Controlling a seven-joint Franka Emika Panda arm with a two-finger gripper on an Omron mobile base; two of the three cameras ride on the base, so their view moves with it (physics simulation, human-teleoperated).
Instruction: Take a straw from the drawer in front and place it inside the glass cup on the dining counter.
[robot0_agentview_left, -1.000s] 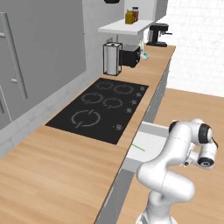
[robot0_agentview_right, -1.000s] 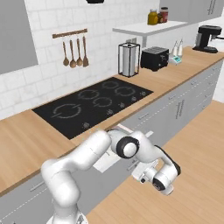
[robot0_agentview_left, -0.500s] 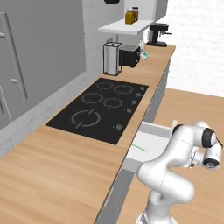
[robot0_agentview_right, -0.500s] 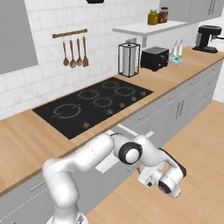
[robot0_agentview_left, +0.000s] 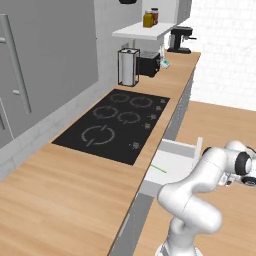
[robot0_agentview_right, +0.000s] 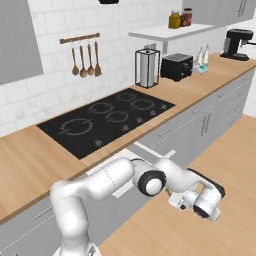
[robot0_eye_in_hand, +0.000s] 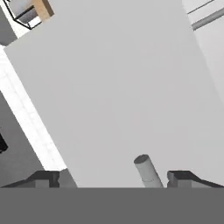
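Observation:
The drawer (robot0_agentview_left: 176, 159) stands pulled out below the worktop edge, its pale inside showing. The thin green straw (robot0_agentview_left: 159, 169) lies inside it near the left side. My gripper (robot0_agentview_left: 248, 178) hangs just off the drawer's front panel (robot0_agentview_left: 198, 149), low beside the cabinets (robot0_agentview_right: 189, 203). In the hand view the gripper (robot0_eye_in_hand: 116, 180) is open, its dark fingertips (robot0_eye_in_hand: 187, 177) wide apart. The drawer's light grey front (robot0_eye_in_hand: 118, 87) is close ahead, and its grey bar handle (robot0_eye_in_hand: 147, 171) sits between the jaws, untouched. The glass cup and the dining counter are out of view.
The wooden worktop carries a black stovetop (robot0_agentview_left: 117, 123), a paper towel holder (robot0_agentview_left: 128, 67), a toaster (robot0_agentview_right: 176, 66) and a coffee machine (robot0_agentview_right: 237, 44). Shut grey drawers with bar handles (robot0_agentview_right: 207, 125) run to the right. Wooden floor (robot0_agentview_left: 222, 125) lies beside the arm.
The jaws have gone from nearly shut to wide open, letting go of the drawer handle. The hand has drawn a little further out from the cabinets.

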